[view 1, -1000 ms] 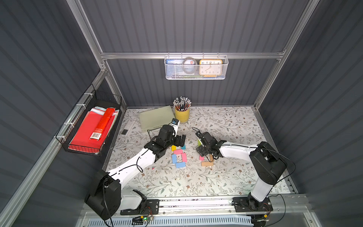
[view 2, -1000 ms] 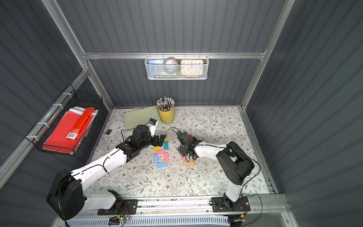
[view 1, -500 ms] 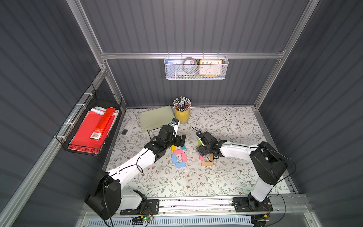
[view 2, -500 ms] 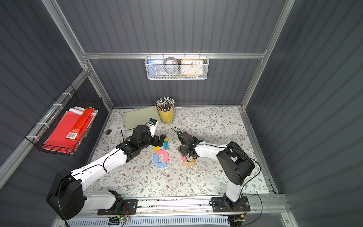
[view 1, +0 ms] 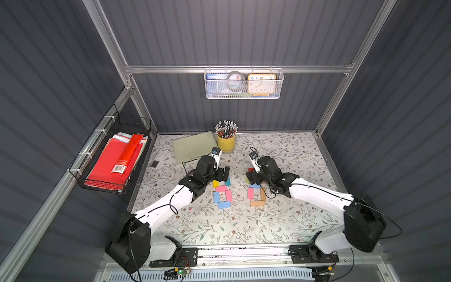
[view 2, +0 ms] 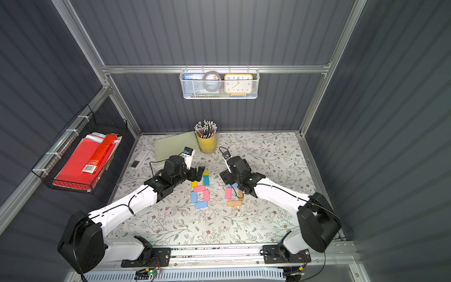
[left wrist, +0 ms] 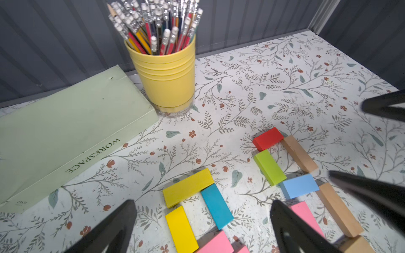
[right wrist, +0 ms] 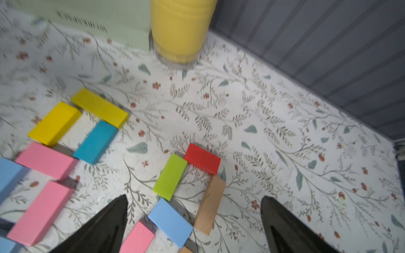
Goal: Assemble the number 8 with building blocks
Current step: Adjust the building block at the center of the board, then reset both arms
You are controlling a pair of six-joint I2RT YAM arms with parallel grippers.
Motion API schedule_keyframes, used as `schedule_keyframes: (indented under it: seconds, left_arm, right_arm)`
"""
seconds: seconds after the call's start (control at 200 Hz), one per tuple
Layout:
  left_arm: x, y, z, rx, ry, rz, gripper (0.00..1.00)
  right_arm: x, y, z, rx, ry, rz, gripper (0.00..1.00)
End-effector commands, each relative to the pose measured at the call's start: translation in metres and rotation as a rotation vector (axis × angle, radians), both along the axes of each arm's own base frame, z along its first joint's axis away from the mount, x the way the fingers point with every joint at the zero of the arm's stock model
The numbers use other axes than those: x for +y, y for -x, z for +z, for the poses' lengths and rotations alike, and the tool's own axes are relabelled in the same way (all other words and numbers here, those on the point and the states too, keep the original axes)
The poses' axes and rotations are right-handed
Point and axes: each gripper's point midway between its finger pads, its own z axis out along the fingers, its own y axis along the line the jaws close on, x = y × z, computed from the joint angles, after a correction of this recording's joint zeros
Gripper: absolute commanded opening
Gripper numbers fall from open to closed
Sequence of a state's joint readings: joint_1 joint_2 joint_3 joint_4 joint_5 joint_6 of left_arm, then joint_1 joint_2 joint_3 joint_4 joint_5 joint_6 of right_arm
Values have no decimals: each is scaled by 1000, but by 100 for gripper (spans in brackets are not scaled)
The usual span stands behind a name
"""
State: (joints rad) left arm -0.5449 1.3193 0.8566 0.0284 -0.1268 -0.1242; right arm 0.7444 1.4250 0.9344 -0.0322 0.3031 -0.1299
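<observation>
Green "WORKSPACE" book [left wrist: 72, 122] near building blocks [left wrist: 188, 187]

Tally, fourteen in all: three pink blocks [right wrist: 45, 161], three light blue blocks [left wrist: 299, 186], three tan blocks [left wrist: 299, 153], two yellow blocks [left wrist: 187, 187]. One teal block [left wrist: 217, 206], one red block [left wrist: 267, 138], one lime green block [left wrist: 269, 167].

WORKSPACE runs in dark capitals along the spine of the pale green book [left wrist: 72, 122], which lies ahead of the left gripper [left wrist: 201, 203] and off to its left. High above and beyond that gripper, the orange clock [view 2: 238, 84] in the wire basket [view 2: 219, 97] shows the numbers 1 to 12. The blue card [view 2: 192, 77] beside it has white lettering too small to read. Far to the gripper's left, the red box [view 1: 127, 152] bears a barcode label with illegible digits.
</observation>
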Motion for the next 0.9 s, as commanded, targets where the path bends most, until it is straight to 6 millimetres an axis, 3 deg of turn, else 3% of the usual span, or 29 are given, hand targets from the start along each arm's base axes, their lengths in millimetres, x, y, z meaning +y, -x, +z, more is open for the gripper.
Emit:
schedule_keyframes:
  seconds: [0.0, 0.15, 0.325, 0.43, 0.595, 0.815, 0.895]
  left_arm:
    - [32, -10, 24, -97, 43, 123, 99]
    - [69, -18, 39, -224, 35, 220, 99]
    - [122, -27, 41, -311, 62, 374, 99]
    - [152, -32, 28, -319, 76, 462, 99]
    - [186, -36, 4, -300, 81, 564, 99]
    - [220, -36, -39, -262, 31, 636, 99]
    - [223, -38, -50, -255, 41, 631, 99]
  right_arm:
    - [-10, 3, 24, -75, -97, -20, 99]
    - [-52, 3, 49, -145, -236, -90, 99]
    - [-117, -6, 36, -179, -274, -251, 99]
    - [-155, -7, 30, -217, -316, -363, 99]
    - [-191, 0, 19, -262, -397, -445, 99]
    - [-223, 3, -5, -257, -423, -521, 99]
    - [-231, 2, -12, -268, -431, -535, 99]
